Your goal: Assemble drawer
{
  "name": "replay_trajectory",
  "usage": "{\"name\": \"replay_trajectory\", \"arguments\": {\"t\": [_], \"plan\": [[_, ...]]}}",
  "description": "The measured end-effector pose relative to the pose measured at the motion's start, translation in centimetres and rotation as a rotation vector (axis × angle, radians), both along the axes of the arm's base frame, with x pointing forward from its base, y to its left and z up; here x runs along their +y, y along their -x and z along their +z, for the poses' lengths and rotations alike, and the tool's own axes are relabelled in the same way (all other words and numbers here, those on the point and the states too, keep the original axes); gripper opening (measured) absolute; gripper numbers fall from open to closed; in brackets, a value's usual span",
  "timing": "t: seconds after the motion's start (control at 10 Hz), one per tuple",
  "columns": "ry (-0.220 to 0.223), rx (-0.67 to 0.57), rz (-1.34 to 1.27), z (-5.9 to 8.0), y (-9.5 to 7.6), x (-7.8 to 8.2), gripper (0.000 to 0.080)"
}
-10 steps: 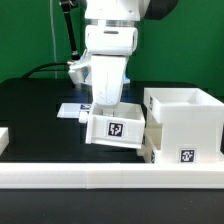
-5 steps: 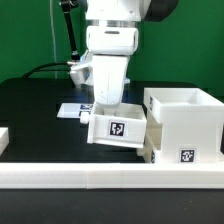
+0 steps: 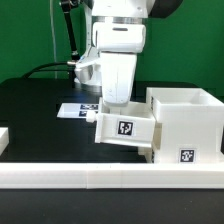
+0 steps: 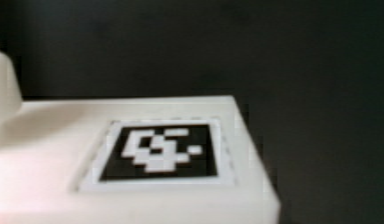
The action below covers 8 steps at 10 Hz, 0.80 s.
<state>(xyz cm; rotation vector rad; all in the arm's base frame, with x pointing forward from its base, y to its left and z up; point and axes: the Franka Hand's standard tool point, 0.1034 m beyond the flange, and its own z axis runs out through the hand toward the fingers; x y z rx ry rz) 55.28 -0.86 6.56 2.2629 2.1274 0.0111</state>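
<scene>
In the exterior view my gripper (image 3: 117, 106) reaches down into a small white drawer tray (image 3: 126, 130) and holds it, slightly tilted, above the black table. The tray's tagged face points to the front. Its right end touches or overlaps the lower left side of the large white casing (image 3: 186, 118), an open-topped box at the exterior view's right with a tag low on its front. The fingertips are hidden by the tray wall. The wrist view is blurred and shows only the tray's white tagged face (image 4: 162, 150) close up against the dark table. The second tray cannot be made out.
The marker board (image 3: 76, 110) lies flat on the table behind and to the exterior view's left of the tray. A long white rail (image 3: 100, 178) runs along the front edge. A white piece (image 3: 3, 138) shows at the exterior view's left edge. Black cables hang at the back.
The arm has moved slightly to the exterior view's right with the tray, whose right end was already up against the casing.
</scene>
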Motion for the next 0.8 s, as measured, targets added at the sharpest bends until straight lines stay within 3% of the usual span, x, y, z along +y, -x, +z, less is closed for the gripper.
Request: {"name": "replay_trajectory", "arguments": {"t": [0.3, 0.8], "plan": [[0.0, 0.003, 0.0, -0.1, 0.1, -0.1, 0.0041], [-0.009, 0.006, 0.01, -0.3, 0.4, -2.0, 0.0042]]}}
